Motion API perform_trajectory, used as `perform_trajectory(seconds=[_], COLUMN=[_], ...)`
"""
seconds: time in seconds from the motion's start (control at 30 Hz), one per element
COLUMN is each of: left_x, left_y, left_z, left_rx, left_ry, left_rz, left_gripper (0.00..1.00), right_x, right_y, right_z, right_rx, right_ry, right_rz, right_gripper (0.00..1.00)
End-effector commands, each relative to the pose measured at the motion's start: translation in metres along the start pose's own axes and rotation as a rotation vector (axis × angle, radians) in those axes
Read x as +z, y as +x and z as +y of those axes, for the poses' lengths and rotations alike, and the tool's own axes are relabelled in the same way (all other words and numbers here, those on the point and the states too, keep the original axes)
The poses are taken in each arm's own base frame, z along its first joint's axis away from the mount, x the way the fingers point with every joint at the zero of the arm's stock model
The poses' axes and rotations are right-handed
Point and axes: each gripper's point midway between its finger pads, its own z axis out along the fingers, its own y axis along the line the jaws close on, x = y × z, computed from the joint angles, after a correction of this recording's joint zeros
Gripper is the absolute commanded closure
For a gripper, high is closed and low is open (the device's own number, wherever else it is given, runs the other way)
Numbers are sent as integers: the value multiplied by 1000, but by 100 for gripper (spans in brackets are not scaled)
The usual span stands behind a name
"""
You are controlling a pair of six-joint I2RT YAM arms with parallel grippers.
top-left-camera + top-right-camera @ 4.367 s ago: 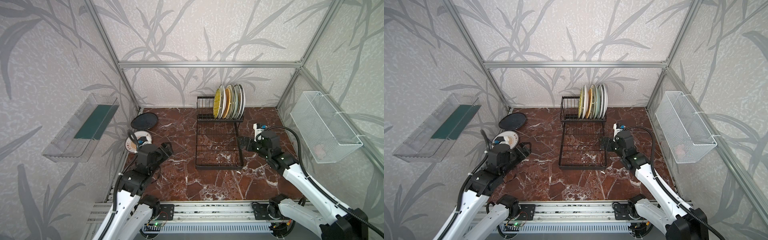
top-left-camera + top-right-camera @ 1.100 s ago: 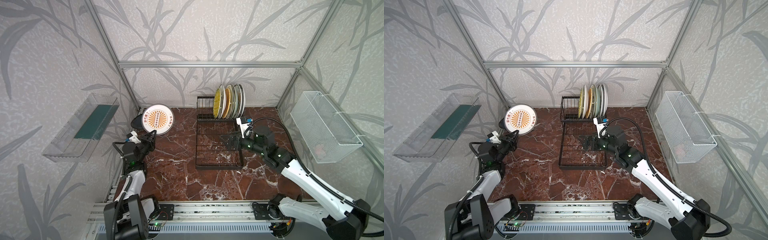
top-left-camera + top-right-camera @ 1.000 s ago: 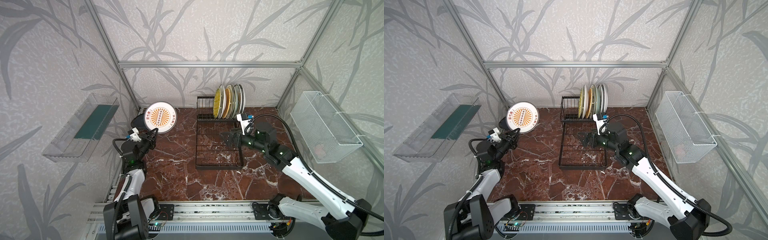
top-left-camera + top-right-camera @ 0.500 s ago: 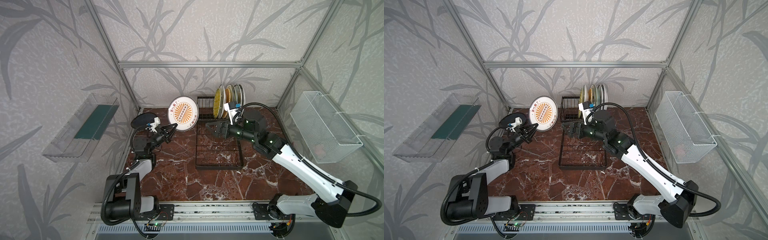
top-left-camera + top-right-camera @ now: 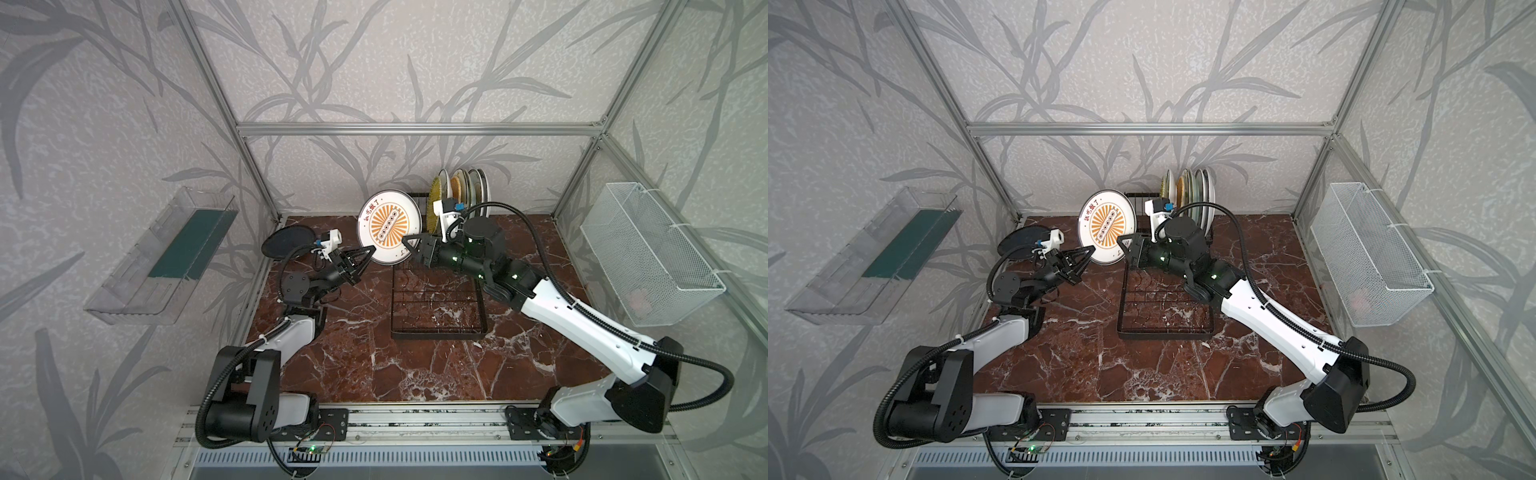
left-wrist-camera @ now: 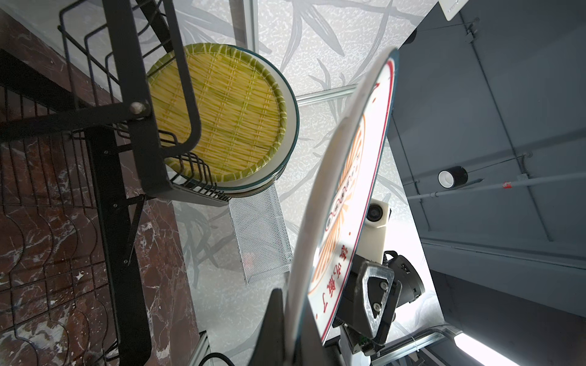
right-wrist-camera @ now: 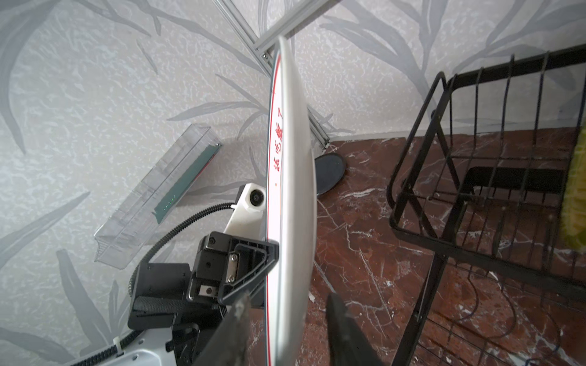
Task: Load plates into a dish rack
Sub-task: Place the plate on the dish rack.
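The white plate with orange sunbursts [image 5: 388, 226] [image 5: 1106, 226] hangs upright in the air just left of the dish rack [image 5: 438, 334] [image 5: 1163, 332]. My left gripper [image 5: 372, 249] [image 6: 290, 304] is shut on its lower left rim. My right gripper [image 5: 405, 240] [image 7: 287, 299] straddles the opposite rim, and a gap shows on each side of the plate [image 7: 290, 190]. Several plates [image 5: 461, 187] stand in the rack's raised section, the nearest a woven-look yellow one [image 6: 222, 111]. A black plate [image 5: 289, 243] [image 7: 329, 172] lies on the table at the back left.
A white mesh basket [image 5: 648, 253] hangs on the right wall and a clear plastic bin [image 5: 166, 257] on the left wall. The rack's flat grid tray [image 5: 1163, 299] lies under my right forearm. Aluminium frame posts stand at the back corners.
My left gripper has carried the sunburst plate up and rightward to the rack's left side. My right gripper has swung left to meet it, and its jaws have narrowed around the rim.
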Motion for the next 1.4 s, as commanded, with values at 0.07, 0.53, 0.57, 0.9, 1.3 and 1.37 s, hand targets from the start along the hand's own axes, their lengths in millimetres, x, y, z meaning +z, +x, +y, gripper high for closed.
perform_trajectory(seconds=[0.07,0.53,0.57,0.9,1.3,1.37], left_x=[5,-6,-10,-78,-109,-111], left_y=[4,1,-2,-1,18,22], left_z=[-30,2,7,0,-1,1], left_rx=[88,119,136,475,618,633], left_ry=[85,-46,-87,-613,-784,-799], left_rz=[20,-19,-48,-244,-182,-162], left_gripper=[100,50,41,12,12,12], right_x=[-1,-8,-11,-26,-7,-6], right_y=[-10,-11,-16,-63,-91,-96], right_z=[20,32,31,10,-37,-43], right_rx=[33,-14,-24,-208,-333,-344], right_ry=[-5,242,269,661,999,1035], right_rz=[-144,-294,-311,-382,-338,-345], right_gripper=[76,100,100,100,100,100])
